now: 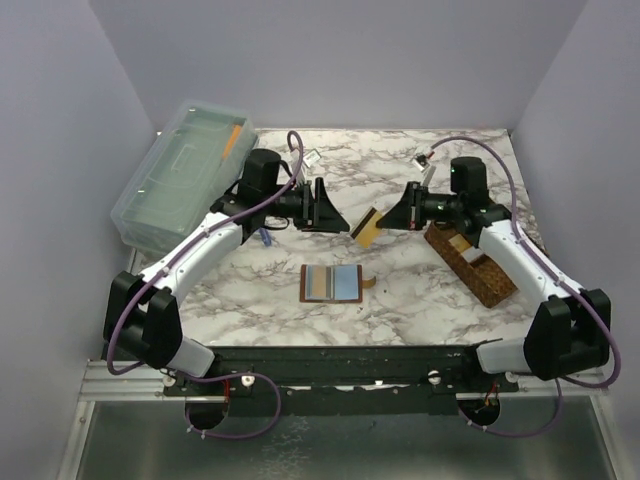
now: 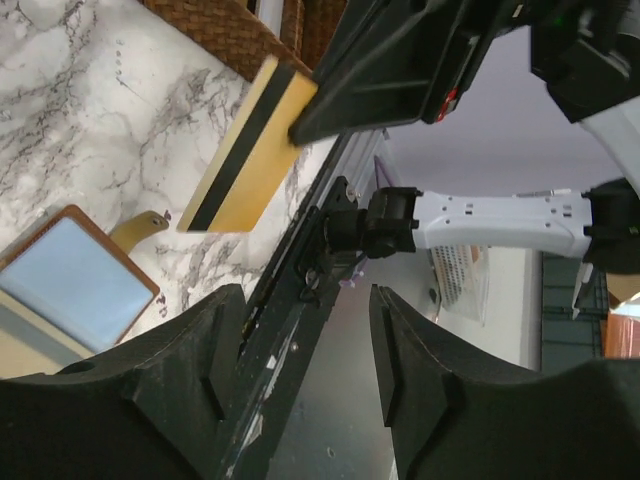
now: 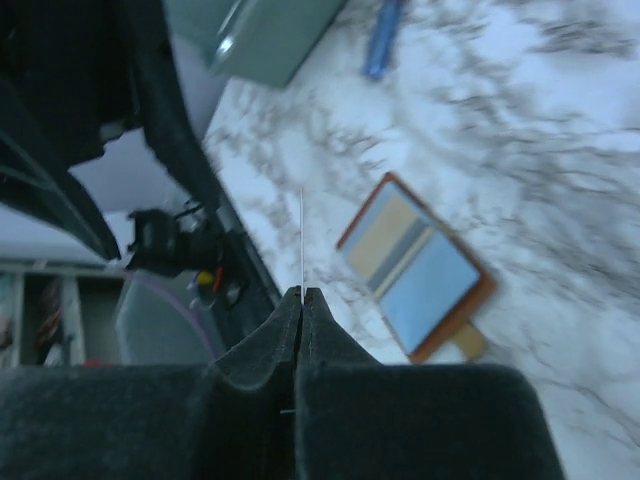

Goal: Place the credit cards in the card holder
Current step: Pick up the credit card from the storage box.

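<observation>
One marble table point(image 1: 400, 300) bears everything. One clear lidded box point(image 1: 180, 175) sits behind the left arm, well away from both sets of fingers. One woven basket point(image 1: 490, 280) lies beside the right arm, behind the right fingers; a tan card and a pale one can be seen in it.

There are two grippers, which face each other over the middle of the table. The left gripper point(image 1: 330, 206) has its fingers partly open with nothing between them. The right gripper point(image 1: 386, 220) has its fingers pressed together on one card point(image 1: 366, 229), which is yellow with a dark stripe. The card's free end points towards the left fingers and stops short of them, above the table.

One wallet point(image 1: 333, 284) lies open and flat on the marble, below the gap between the two grippers and nearer the arm bases. It touches neither gripper nor the held card. Its inside shows tan and grey-blue panels, and whether cards are already tucked in cannot be told.

One small blue pen point(image 1: 265, 238) lies beside the left arm, behind its fingers.
</observation>
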`<act>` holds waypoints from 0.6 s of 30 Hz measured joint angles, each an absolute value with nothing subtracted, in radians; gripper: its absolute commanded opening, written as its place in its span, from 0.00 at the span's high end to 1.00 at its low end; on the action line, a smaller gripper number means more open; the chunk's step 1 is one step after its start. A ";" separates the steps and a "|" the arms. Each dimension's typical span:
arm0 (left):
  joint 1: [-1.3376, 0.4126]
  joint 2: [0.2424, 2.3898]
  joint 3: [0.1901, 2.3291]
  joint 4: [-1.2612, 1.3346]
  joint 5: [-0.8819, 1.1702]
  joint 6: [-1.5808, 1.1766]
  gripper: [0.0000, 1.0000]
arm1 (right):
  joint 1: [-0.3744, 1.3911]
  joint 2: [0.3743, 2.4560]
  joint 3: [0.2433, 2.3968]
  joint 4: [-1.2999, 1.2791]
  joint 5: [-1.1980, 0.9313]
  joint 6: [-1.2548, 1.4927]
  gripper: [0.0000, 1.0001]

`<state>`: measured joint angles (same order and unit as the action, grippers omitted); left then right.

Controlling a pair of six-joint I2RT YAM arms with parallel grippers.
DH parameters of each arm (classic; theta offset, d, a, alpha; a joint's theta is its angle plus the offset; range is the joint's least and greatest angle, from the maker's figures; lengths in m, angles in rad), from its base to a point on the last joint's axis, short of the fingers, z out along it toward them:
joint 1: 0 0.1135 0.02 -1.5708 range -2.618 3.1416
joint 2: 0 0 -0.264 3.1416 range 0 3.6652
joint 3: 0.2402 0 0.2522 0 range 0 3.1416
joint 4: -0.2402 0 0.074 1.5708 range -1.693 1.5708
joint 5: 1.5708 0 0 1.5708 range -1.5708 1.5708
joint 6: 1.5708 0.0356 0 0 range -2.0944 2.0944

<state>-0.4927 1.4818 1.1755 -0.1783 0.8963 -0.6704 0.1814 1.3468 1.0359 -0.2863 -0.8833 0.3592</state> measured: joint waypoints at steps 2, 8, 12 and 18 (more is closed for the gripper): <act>-0.463 1.454 1.152 -0.191 0.939 -0.657 0.40 | 0.236 1.367 1.010 -0.227 -0.970 0.373 1.00; -0.428 1.433 1.096 -0.233 0.994 -0.634 0.42 | 0.364 1.417 0.982 -0.096 -1.103 0.390 1.00; -0.426 1.433 1.069 -0.242 1.015 -0.624 0.51 | 0.379 1.416 0.927 -0.007 -1.163 0.418 1.00; -0.426 1.433 1.044 -0.257 1.077 -0.613 0.62 | 0.379 1.416 0.904 0.054 -1.209 0.439 1.00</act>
<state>-0.4259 1.4330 1.0443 -0.2573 1.0771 -0.6132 0.3786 1.4162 0.9035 0.0536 -1.2091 0.4389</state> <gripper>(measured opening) 0.428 0.005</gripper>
